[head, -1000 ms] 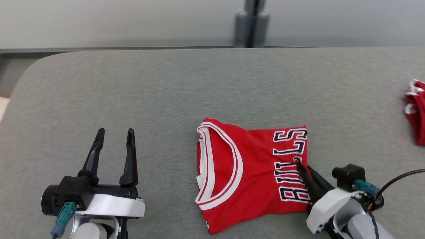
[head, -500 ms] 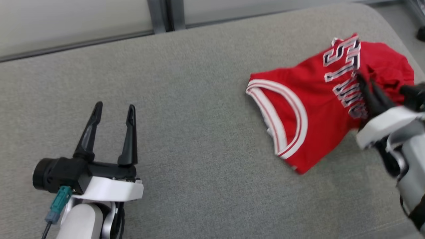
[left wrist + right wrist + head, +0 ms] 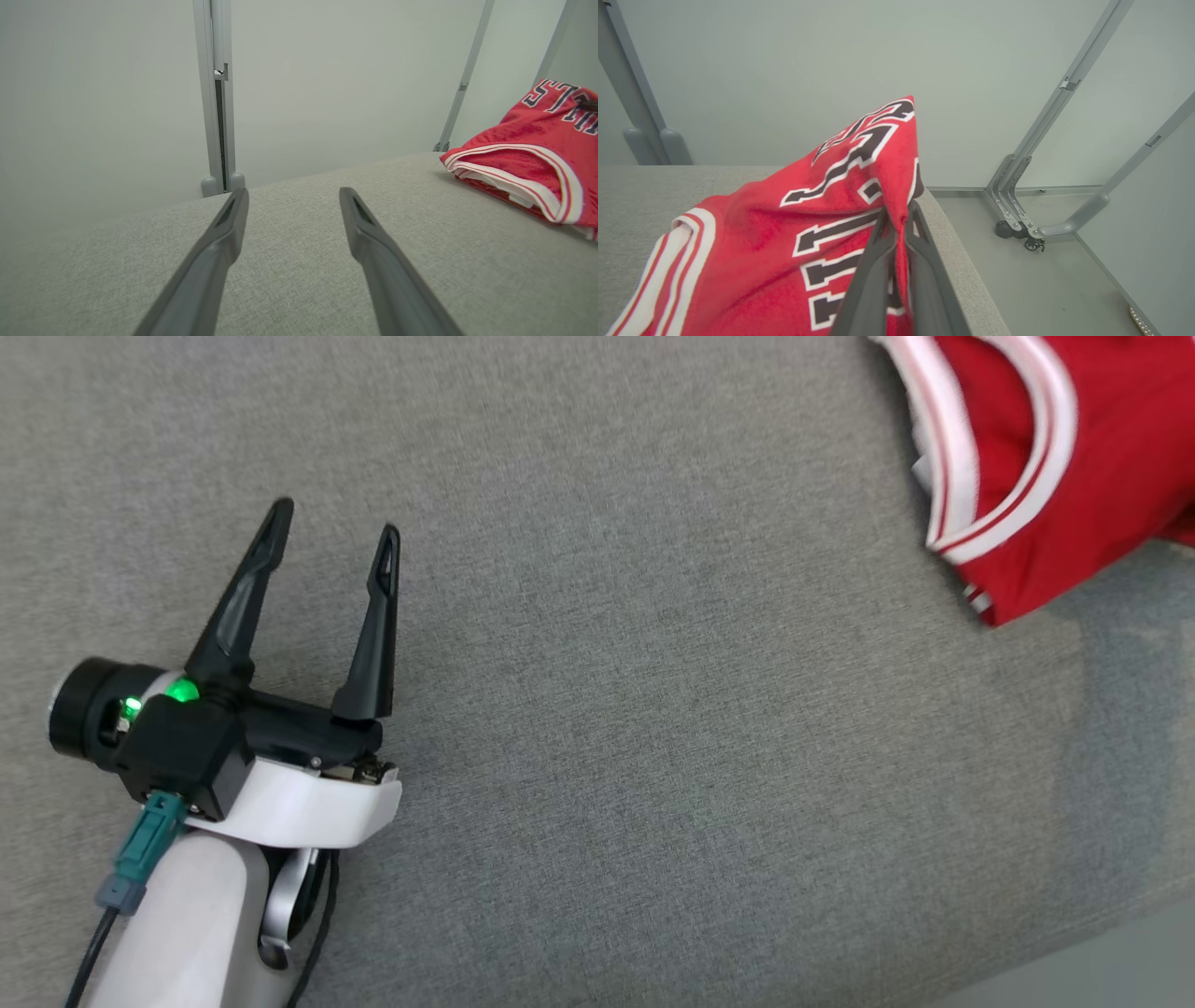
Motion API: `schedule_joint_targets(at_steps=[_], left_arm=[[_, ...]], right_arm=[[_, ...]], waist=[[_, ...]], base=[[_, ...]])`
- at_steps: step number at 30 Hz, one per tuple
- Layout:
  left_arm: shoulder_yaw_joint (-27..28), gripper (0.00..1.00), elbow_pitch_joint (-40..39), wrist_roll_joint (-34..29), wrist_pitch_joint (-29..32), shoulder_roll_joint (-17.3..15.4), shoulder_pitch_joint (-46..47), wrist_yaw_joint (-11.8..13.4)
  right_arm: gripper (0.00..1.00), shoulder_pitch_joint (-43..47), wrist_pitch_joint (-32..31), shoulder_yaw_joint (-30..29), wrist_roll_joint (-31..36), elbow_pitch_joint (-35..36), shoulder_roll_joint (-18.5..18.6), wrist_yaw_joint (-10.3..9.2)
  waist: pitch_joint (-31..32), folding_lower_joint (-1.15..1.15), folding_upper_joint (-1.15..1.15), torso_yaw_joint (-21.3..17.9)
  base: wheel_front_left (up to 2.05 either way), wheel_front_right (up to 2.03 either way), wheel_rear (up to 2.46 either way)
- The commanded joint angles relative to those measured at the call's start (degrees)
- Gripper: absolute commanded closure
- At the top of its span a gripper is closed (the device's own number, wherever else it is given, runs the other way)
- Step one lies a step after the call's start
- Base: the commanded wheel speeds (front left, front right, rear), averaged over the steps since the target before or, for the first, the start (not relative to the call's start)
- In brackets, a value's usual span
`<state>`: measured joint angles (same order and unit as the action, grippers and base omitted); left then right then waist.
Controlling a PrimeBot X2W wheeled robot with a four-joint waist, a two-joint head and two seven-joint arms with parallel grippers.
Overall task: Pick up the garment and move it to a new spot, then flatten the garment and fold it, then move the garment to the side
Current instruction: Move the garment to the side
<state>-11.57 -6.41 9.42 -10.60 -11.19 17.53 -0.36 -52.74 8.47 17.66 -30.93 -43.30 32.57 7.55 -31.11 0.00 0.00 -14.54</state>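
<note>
Dragged the red garment (image 3: 1106, 448) off to the right since a moment ago, from the middle of the grey table (image 3: 653, 728) over to its right end. Turned the head as well, so now finds the garment up in the top right corner of the head view, partly cut off by the picture's edge.

Grips it with the right gripper (image 3: 899, 210), both dark fingers squeezed together on a fold of the red cloth, right by the big black and white letters (image 3: 850, 158). Pulls that fold up into a peak higher than the fingers. Leaves the rest lying on the table, folded over, with the white and red neck band (image 3: 1053, 429) on the side nearest the left arm. Puts the held part close to the table's right edge, as seen from the right wrist.

Keeps the left gripper (image 3: 335, 521) low over the bare table, well apart from the garment. Spreads its two fingers as wide as they go, with only grey table top between them. Shows a small green light (image 3: 182, 691) on that wrist.

Looks out past the table to a pale wall (image 3: 93, 93) with a grey post (image 3: 217, 93) up against it. Sees, off the right edge, a grey floor (image 3: 1017, 289) and slanted metal legs (image 3: 1017, 219) standing on it.
</note>
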Motion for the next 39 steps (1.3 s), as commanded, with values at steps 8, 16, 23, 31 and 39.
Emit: schedule_joint_targets(at_steps=[8,16,23,31,39], left_arm=[[-1.1,0.00,-5.6,-2.2,1.6,-2.2,5.6,-1.1],[-2.1,0.00,-8.2,-2.7,2.0,-2.1,6.9,-0.9],[-2.0,0.00,-7.6,-2.3,1.7,-2.2,5.2,0.0],[-1.7,0.00,-5.2,-1.2,1.2,-2.3,2.3,0.8],[-1.0,0.00,-3.3,0.3,0.8,-2.2,-2.6,2.3]], right_arm=[[1.00,-4.9,-0.9,-3.9,1.4,-6.2,5.6,-0.12],[0.00,-7.4,1.2,-6.9,4.1,-16.5,4.0,-0.12],[0.00,-8.2,5.6,-9.4,4.8,-19.8,1.0,-0.12],[0.00,-2.9,6.7,-11.2,4.3,-12.6,-3.2,-0.11],[0.00,13.6,6.8,-14.2,5.5,5.7,-11.9,-0.11]], waist=[[-8.6,0.00,0.00,0.7],[-9.2,0.00,0.00,2.6],[-7.0,0.00,0.00,1.8],[-1.3,0.00,0.00,-0.3],[5.5,0.00,0.00,-1.7]], base=[[0.00,0.00,0.00],[0.00,0.00,0.00],[0.00,0.00,0.00],[0.00,0.00,0.00],[0.00,0.00,0.00]])
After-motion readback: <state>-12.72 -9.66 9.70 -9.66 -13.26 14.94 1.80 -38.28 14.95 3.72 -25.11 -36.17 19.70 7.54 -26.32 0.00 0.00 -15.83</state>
